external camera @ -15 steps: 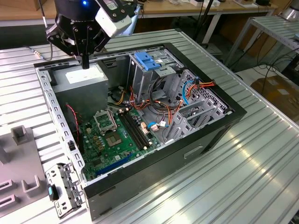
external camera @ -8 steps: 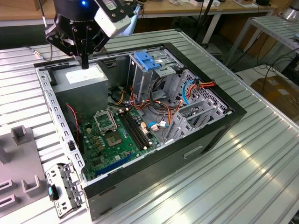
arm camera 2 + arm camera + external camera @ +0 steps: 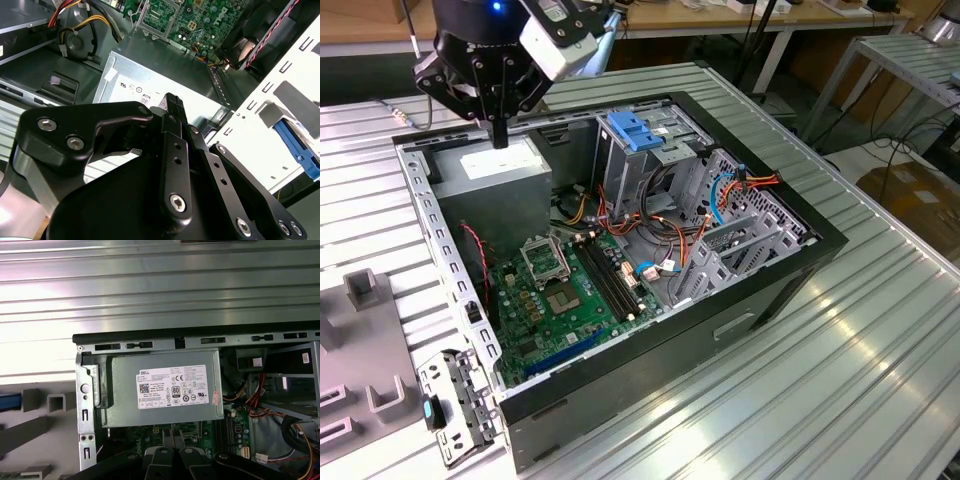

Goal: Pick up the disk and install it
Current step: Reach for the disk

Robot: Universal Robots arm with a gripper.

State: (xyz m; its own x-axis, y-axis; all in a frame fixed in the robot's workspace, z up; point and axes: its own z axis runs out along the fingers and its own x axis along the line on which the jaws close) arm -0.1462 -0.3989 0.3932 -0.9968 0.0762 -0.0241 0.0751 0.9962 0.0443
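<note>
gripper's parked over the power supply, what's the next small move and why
Probably slide sideways out over the case wall toward the disk, whose blue edge shows among the grey blocks outside it. The gripper hangs shut and empty above the power supply, where there is nothing to pick up.

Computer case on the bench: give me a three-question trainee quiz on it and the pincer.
1. True or false: the pincer is carrying something.
2. Which part lies nearest the pincer's tips? A) green circuit board B) grey power box C) orange cables
3. What colour is the plastic bracket atop the metal drive cage?
Key: 1 false, it holds nothing; 2 B; 3 blue.
</note>
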